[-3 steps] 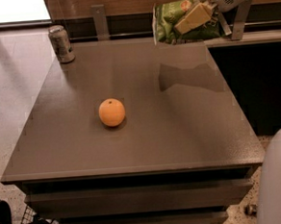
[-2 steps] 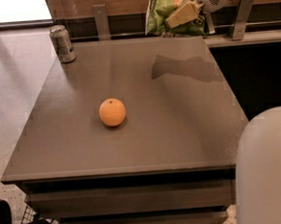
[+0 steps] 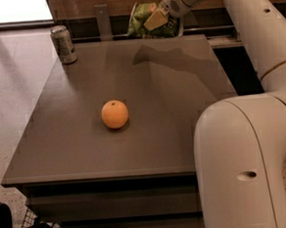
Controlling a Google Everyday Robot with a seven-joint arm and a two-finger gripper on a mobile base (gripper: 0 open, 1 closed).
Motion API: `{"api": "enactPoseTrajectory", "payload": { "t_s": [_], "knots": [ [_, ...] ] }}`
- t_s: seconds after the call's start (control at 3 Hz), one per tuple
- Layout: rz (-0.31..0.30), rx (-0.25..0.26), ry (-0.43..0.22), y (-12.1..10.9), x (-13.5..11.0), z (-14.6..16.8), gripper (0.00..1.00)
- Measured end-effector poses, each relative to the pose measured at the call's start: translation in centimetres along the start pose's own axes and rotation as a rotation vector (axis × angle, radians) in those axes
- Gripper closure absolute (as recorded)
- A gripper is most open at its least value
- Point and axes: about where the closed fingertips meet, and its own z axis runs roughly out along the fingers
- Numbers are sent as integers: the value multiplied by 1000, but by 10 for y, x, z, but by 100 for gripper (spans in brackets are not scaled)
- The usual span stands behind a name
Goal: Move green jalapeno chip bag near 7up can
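The green jalapeno chip bag (image 3: 146,21) hangs in the air above the table's far edge, right of centre, held by my gripper (image 3: 157,20), which is shut on it. Its shadow falls on the tabletop just below. The 7up can (image 3: 63,44) stands upright at the table's far left corner, well to the left of the bag. My white arm reaches in from the right and fills the lower right of the view.
An orange ball (image 3: 115,114) sits near the middle of the grey table (image 3: 87,154). A thin upright post (image 3: 102,21) stands behind the far edge between can and bag. A dark counter runs along the back.
My gripper has carried the chip bag to the left along the far edge, toward the can. The arm's elbow has swung into the lower right of the view.
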Motion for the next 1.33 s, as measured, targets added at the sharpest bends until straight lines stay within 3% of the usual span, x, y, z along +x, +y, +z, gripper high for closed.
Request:
{"api": "enactPoseTrajectory", "payload": {
  "t_s": [0.33,0.67,1.33],
  "knots": [
    [-16,-23,45,18,0,49,100],
    [-64,-103,40,57,-15,95,100],
    [-150,-202,17,104,-40,126,100]
  ]
}}
